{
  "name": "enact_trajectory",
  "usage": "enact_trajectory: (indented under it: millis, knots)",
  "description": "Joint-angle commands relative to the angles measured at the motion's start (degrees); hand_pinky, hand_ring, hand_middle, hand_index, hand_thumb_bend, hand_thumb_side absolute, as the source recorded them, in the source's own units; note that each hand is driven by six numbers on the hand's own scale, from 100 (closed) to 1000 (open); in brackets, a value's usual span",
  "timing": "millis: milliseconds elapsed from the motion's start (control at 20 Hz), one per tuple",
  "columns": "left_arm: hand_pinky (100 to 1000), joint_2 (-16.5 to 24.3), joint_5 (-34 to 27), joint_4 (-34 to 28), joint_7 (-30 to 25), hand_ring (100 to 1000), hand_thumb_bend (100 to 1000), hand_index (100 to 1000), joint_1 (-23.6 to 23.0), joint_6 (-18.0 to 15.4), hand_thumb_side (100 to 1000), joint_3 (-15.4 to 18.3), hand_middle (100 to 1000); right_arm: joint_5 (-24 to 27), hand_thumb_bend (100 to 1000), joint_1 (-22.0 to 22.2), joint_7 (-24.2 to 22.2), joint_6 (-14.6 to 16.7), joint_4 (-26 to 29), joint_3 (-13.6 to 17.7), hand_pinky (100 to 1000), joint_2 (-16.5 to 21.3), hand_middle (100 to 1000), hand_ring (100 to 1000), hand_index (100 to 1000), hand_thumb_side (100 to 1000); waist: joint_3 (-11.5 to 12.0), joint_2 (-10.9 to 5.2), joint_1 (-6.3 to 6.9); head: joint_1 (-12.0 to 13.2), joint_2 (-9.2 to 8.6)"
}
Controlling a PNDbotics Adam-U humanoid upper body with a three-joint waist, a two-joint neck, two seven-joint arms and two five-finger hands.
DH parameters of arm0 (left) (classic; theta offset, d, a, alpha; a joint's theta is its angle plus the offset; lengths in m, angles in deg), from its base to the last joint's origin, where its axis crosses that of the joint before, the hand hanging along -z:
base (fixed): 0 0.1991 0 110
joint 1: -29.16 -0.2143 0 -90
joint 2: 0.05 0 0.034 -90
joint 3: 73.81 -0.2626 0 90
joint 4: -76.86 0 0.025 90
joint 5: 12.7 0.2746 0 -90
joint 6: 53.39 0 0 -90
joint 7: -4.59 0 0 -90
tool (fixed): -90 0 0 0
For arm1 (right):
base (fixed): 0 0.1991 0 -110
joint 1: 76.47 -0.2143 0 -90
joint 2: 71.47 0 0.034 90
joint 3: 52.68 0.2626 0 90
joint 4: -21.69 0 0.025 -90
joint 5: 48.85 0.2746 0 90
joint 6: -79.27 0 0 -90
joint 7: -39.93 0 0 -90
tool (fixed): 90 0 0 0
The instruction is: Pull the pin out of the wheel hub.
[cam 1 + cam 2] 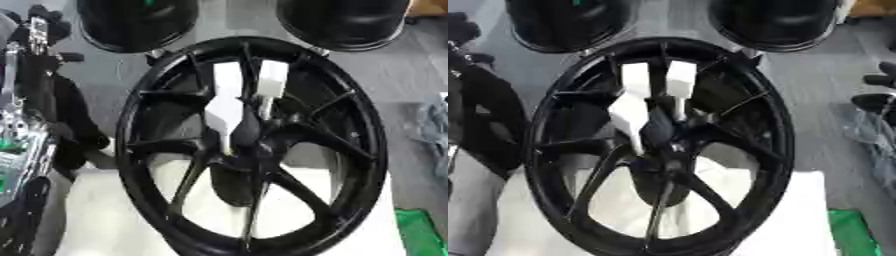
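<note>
A large black wheel hub (254,145) with several spokes stands upright in the middle, its lower rim on a white surface (105,215). Near its centre, two white pieces show between the upper spokes: a long flat one (226,107) and a shorter block (270,80) with a thin stem running down toward the dark centre boss (248,131). I cannot tell which of them is the pin. My left arm and hand (37,30) rise along the left edge, apart from the rim. My right hand (878,90) shows at the right edge, with fingers (875,102) spread and nothing in them.
Two black round tyres or tubs (136,22) (346,20) stand behind the hub. A green object (420,232) lies at the lower right. Grey crumpled material (433,125) sits at the right edge on the grey floor.
</note>
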Motion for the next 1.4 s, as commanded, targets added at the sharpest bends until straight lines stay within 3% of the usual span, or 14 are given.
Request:
enact_trajectory:
  millis: [50, 550, 750, 900, 1050, 1250, 1400]
  knots:
    - [570, 1.15, -0.08, -0.74, 0.05, 806, 145, 734, 0.56, 0.01, 704, 0.07, 644, -0.16, 100, -0.55, -0.01, 0.00, 1.19, 0.27, 764, 1.63, 726, 646, 853, 761, 0.03, -1.49, 0.00, 0.00, -0.51]
    - [575, 1.43, -0.47, -1.03, -0.40, 815, 150, 751, 2.01, -0.05, 699, -0.33, 690, -0.15, 100, -0.21, 0.57, 0.13, 1.12, 0.82, 764, 1.59, 727, 646, 853, 760, -0.12, -1.36, 0.01, -1.56, 0.22]
    - [578, 4.63, -1.55, -1.96, -0.88, 822, 141, 803, 5.85, 0.35, 665, -1.65, 722, -0.17, 100, 0.28, 0.87, 0.24, 1.09, 1.10, 764, 1.60, 727, 646, 853, 762, -0.07, -1.45, -0.03, -2.73, 0.82]
    - [579, 10.66, -2.81, -3.66, -2.69, 816, 120, 799, 10.13, 0.49, 627, -4.50, 718, -0.33, 100, 0.65, 1.10, 0.28, 0.96, 1.28, 764, 1.63, 726, 646, 853, 763, -0.07, -1.51, 0.12, -3.34, 0.69]
    - [582, 19.36, -5.69, -4.70, -7.44, 817, 108, 794, 15.28, 2.53, 607, -9.60, 714, -0.35, 100, 0.79, 1.16, 0.31, 0.84, 1.20, 764, 1.64, 726, 646, 853, 764, -0.28, -1.61, 0.24, -3.86, 0.51]
    - [599, 29.30, -8.39, -6.75, -16.45, 816, 102, 797, 21.72, 5.23, 587, -15.21, 726, -0.49, 100, 0.90, 0.89, 0.30, 0.81, 0.92, 764, 2.00, 727, 646, 853, 763, -0.52, -1.90, 0.74, -3.86, 0.97]
    - [622, 33.45, -7.19, -7.54, -23.24, 815, 111, 806, 24.63, 6.29, 588, -17.34, 734, -0.46, 100, 0.86, 0.84, 0.31, 0.82, 0.89, 764, 2.15, 727, 646, 853, 762, -0.68, -2.02, 1.04, -3.82, 0.68]
